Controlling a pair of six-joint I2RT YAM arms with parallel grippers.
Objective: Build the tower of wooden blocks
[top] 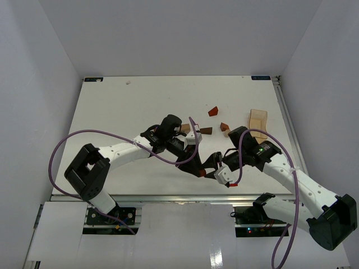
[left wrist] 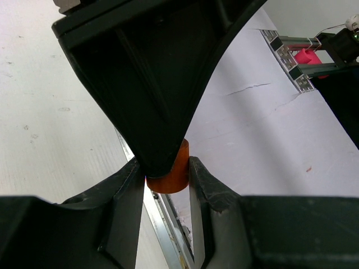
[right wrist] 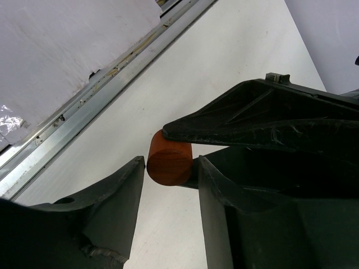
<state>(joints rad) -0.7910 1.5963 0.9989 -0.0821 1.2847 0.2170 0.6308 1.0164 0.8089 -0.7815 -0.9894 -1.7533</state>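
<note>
A reddish-brown cylinder point(left wrist: 175, 175) point(right wrist: 170, 164) hangs above the table's near middle, held between both grippers. My left gripper point(left wrist: 162, 168) point(top: 203, 170) is shut on its sides. My right gripper point(right wrist: 171, 168) point(top: 215, 161) comes from the opposite side, with its fingers against the cylinder's other end. From above the cylinder is mostly hidden by the two grippers. The rest of the wood block tower pieces lie loose further back: a reddish wedge point(top: 213, 111), a dark brown block point(top: 206, 130), a tan block point(top: 185, 128) and a small brown and tan pair point(top: 225, 129).
A larger pale wooden slab point(top: 258, 120) lies at the right side of the table. The table's metal front rail point(right wrist: 84, 106) runs just below the grippers. Purple cables loop over both arms.
</note>
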